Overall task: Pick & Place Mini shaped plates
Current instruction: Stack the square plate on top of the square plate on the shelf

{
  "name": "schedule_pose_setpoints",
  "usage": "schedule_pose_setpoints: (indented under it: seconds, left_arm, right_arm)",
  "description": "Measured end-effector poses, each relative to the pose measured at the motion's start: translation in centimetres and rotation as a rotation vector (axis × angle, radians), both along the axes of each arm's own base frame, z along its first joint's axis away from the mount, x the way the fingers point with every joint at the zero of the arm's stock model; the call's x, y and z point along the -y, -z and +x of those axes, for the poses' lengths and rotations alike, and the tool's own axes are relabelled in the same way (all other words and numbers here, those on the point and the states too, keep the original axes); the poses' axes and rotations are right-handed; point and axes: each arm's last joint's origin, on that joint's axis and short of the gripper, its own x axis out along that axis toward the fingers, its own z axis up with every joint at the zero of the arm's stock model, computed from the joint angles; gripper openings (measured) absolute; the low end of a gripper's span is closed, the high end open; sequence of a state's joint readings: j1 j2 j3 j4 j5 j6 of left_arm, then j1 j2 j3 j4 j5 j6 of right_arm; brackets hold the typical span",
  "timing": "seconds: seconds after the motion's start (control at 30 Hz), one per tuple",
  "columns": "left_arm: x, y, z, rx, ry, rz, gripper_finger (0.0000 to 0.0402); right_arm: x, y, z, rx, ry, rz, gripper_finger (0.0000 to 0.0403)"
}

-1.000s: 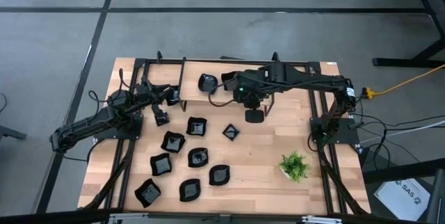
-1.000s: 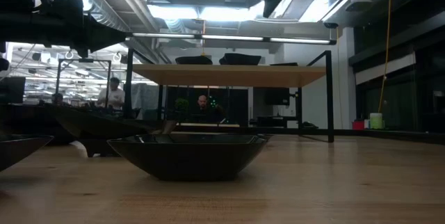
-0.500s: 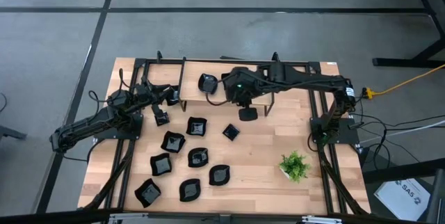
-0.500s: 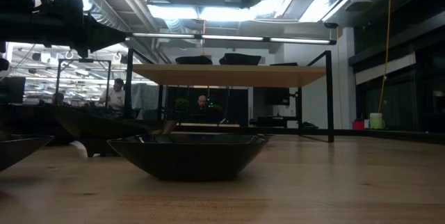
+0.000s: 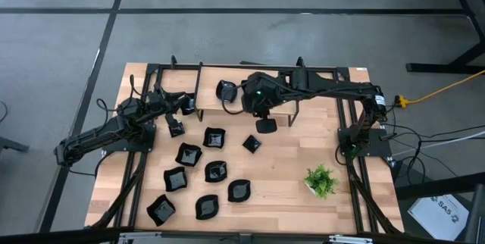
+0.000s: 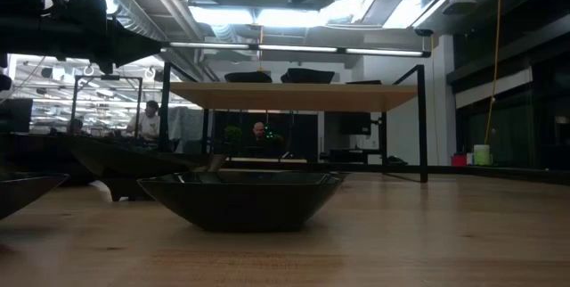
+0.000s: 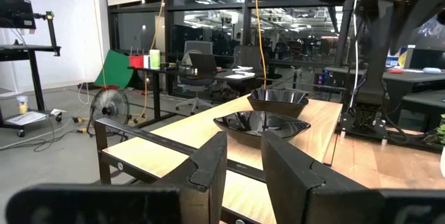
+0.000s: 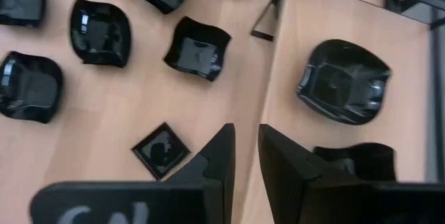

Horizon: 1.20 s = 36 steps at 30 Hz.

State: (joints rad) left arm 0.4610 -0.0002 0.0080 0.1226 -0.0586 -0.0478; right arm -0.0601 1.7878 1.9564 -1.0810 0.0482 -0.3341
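Several glossy black mini shaped plates (image 5: 214,137) lie spread over the wooden table's left half, among them a small square one (image 8: 161,149) and a wavy-edged one (image 8: 198,48). Two more plates (image 8: 344,81) rest on the raised wooden shelf (image 5: 318,85) at the far edge and show on its top (image 6: 312,75) in the low view. My right gripper (image 8: 245,147) hangs over the shelf's near edge, slanting down, open by a narrow gap with nothing between its fingers. My left gripper (image 7: 243,172) rests level at the far left, open by a narrow gap, pointing at the shelf.
A small green potted plant (image 5: 321,180) stands at the near right. The shelf's black metal frame (image 7: 104,126) runs along the table's far part. One plate (image 6: 245,200) sits close in front of the low camera. Bare wood lies between the plates and the plant.
My right gripper has shifted a little toward the table's left edge above the shelf's near edge and has turned at the wrist. The plates lie where they were.
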Motion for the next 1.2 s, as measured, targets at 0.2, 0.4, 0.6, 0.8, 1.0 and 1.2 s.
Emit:
schedule_pose_setpoints:
  seconds: [0.2,0.4,0.6,0.8,1.0,1.2]
  left_arm:
    - [0.0,0.0,0.0,0.0,0.0,0.0,0.0086]
    - [0.0,0.0,0.0,0.0,0.0,0.0,0.0086]
    - [0.0,0.0,0.0,0.001,0.0,0.0,0.0086]
    - [0.0,0.0,0.0,0.0,0.0,0.0,0.0086]
    - [0.0,0.0,0.0,0.0,0.0,0.0,0.0086]
    - [0.0,0.0,0.0,0.0,0.0,-0.001,0.0086]
  right_arm:
    - [-0.1,0.0,0.0,0.0,-0.006,0.026,0.0065]
    - [-1.1,1.7,0.1,-0.136,-0.022,0.037,0.0065]
    - [-3.4,4.3,1.3,-0.257,-0.019,0.071,0.0065]
    - [-7.0,6.4,1.4,-0.397,-0.157,0.028,0.0065]
    - [-9.8,9.4,0.3,-0.517,-0.228,0.0,0.0065]
    - [-11.2,12.5,-0.1,-0.441,-0.262,-0.059,0.0065]
